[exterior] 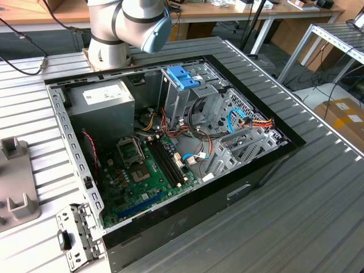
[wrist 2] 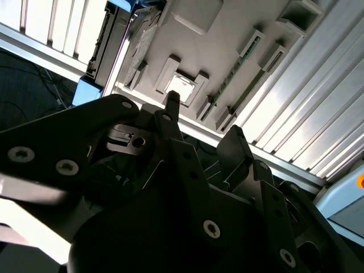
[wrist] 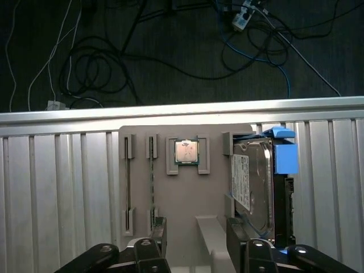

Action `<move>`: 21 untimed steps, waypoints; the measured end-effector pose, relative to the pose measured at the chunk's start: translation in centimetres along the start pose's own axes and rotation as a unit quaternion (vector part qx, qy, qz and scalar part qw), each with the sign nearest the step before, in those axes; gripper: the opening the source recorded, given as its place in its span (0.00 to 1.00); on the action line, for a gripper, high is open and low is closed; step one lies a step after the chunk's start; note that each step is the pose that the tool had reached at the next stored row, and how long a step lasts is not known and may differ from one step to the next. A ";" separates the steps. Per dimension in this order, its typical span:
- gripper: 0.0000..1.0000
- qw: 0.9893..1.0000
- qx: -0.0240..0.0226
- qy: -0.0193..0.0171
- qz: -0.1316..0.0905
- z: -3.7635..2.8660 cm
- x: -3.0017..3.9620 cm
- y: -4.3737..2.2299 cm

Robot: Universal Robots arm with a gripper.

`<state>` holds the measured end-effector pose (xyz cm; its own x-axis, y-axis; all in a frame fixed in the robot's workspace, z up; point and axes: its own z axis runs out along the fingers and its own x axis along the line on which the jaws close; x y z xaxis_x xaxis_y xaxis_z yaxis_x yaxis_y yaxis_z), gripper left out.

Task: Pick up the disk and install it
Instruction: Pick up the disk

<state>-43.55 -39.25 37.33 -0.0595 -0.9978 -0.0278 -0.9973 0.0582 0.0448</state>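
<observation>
Disk (wrist: 253, 182) just beside tool (wrist: 197, 226)

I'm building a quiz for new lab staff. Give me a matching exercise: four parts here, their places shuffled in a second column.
1 grey hard disk in light-blue carrier
2 square silver processor chip
3 green motherboard
4 blue plastic bracket

A atop the metal drive cage
B floor of the open black case
C in the grey tray's square recess
D on edge at that tray's side

Pairs: 1-D, 2-C, 3-B, 4-A

Bright, even light — soft shadows, some glare
</observation>
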 end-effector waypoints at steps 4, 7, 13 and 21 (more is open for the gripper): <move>0.54 1.000 0.000 0.000 0.000 0.11 -0.03 0.00; 0.54 1.000 0.000 0.000 0.000 0.22 -0.03 -0.01; 0.54 1.000 0.000 0.000 0.000 0.46 -0.02 -0.02; 0.54 1.000 0.000 0.000 0.000 0.72 -0.01 -0.02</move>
<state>-43.56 -39.21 36.60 -0.0595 -0.9978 -0.0278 -0.9973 0.0583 0.0448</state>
